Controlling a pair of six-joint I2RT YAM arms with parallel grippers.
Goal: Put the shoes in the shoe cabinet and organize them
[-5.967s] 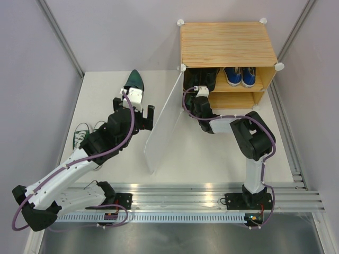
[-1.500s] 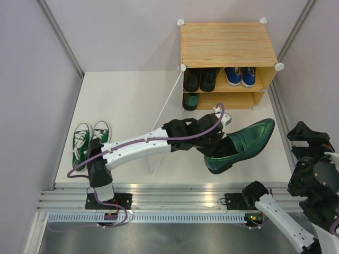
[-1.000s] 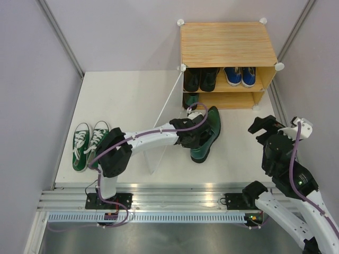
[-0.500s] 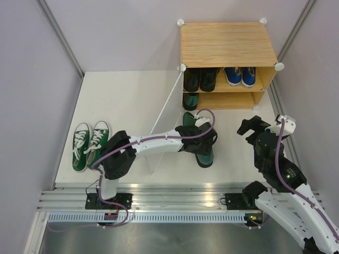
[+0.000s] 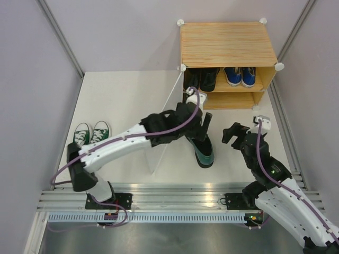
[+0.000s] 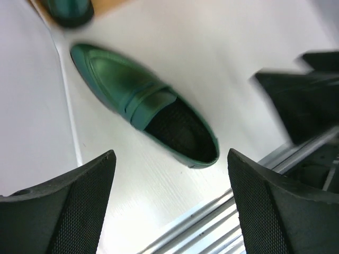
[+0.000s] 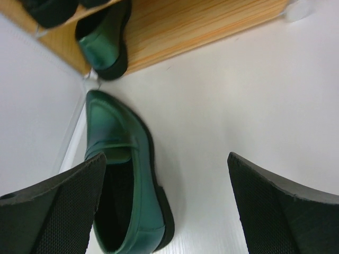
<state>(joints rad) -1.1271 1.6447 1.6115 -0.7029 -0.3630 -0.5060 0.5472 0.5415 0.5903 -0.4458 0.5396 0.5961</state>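
Note:
A dark green pointed leather shoe (image 5: 203,152) lies free on the table in front of the shoe cabinet (image 5: 228,42), toe toward it. My left gripper (image 5: 200,127) hangs open just above the shoe (image 6: 143,103), touching nothing. To the shoe's right, my right gripper (image 5: 231,133) is open and empty, with the shoe (image 7: 122,174) beside its left finger. The matching green shoe (image 7: 106,42) stands on the lower shelf. Black dress shoes (image 5: 204,78) and blue sneakers (image 5: 239,75) fill the upper shelf. The green white-laced sneakers (image 5: 87,135) sit at the far left.
The cabinet's translucent door panel (image 5: 161,127) stands swung open toward the near edge, left of the loose shoe, with my left arm reaching over it. A metal rail (image 5: 180,193) runs along the table's near edge. Grey walls close in both sides.
My left gripper has opened and let go of the green leather shoe, which now rests on the table. It now hangs above the shoe. My right arm has swung in toward the shoe.

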